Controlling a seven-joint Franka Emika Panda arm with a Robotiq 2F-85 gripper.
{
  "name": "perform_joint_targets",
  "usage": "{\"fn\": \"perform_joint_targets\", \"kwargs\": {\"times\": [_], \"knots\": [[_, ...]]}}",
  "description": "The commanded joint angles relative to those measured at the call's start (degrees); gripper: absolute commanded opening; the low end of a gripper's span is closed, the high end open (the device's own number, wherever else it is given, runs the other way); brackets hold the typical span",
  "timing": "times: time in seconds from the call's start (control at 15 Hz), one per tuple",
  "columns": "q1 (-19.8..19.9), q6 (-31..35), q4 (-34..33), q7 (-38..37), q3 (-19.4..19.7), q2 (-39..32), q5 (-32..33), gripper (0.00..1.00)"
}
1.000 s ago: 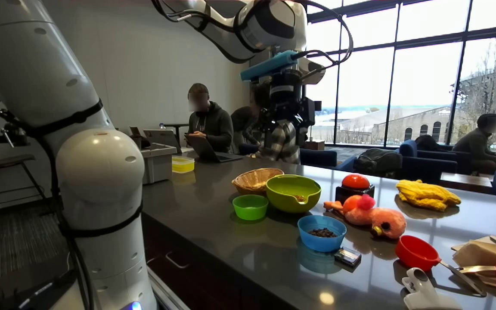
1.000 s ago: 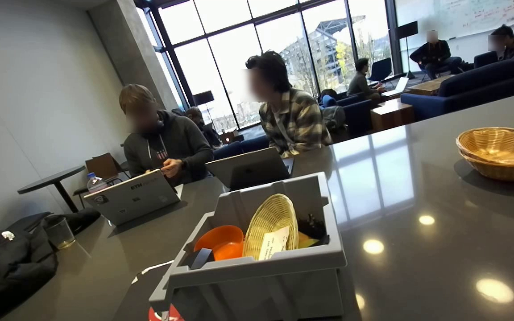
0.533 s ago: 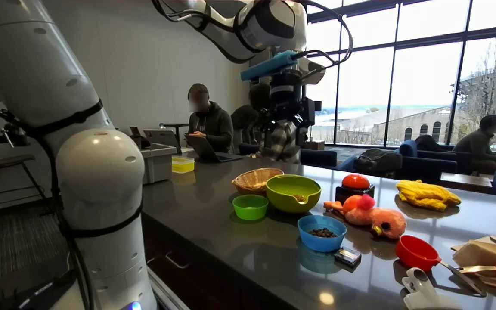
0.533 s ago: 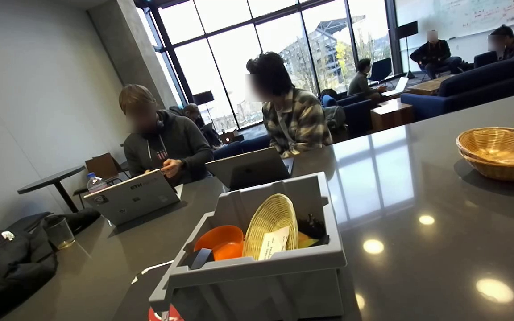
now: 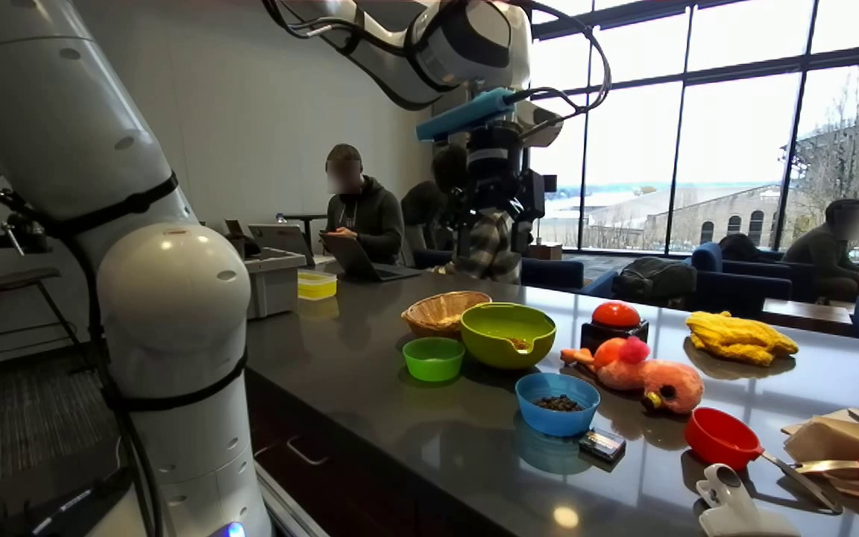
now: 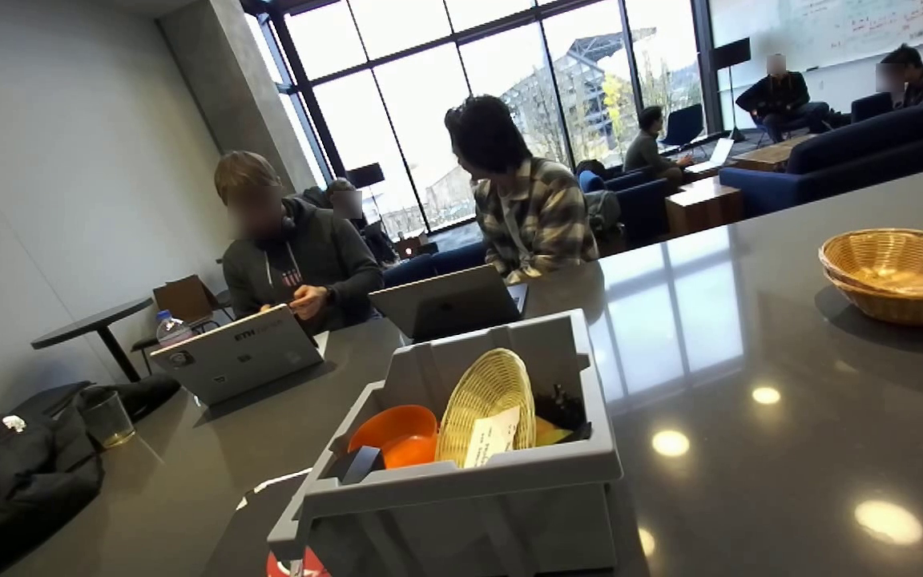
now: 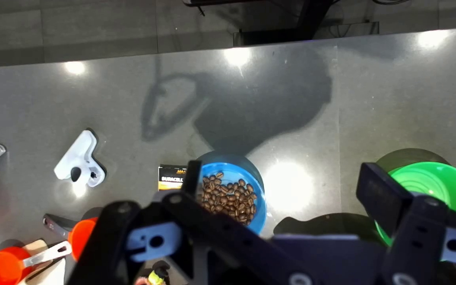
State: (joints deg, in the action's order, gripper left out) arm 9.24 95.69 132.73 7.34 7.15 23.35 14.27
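Bystanders (image 6: 538,212) alone shifted; jaws apart, the gripper (image 7: 282,180) hung high; the blue bowl (image 7: 236,171) showed mid-frame below, nearer the frame-left jaw.

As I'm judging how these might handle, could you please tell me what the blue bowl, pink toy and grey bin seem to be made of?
Blue bowl: probably plastic, smooth, softly shiny, evenly coloured; silicone is possible.
Pink toy: apparently plush fabric, matte, judging by its fuzzy surface.
Grey bin: likely rigid plastic, matte, with ribs that look moulded.
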Motion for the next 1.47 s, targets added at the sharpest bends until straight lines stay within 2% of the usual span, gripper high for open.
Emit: {"fn": "perform_joint_targets", "kwargs": {"times": [0.0, 0.2, 0.47, 0.87, 1.13, 1.4], "knots": [[-1.64, -0.47, 0.01, -1.71, -0.47, -0.09, -1.38, 1.0], [-4.34, -0.66, 0.34, -2.48, -2.01, 0.05, -5.4, 1.0], [-7.66, -0.35, -0.67, -0.84, -2.27, -1.01, -15.86, 1.0], [-7.55, 3.62, -0.31, -2.37, -2.03, -1.67, -24.89, 1.0], [-9.11, 10.9, -0.7, -10.38, -4.74, -4.71, -35.61, 1.0], [-11.87, 20.66, -0.2, -20.26, -9.65, -7.69, -46.22, 1.0]]}}
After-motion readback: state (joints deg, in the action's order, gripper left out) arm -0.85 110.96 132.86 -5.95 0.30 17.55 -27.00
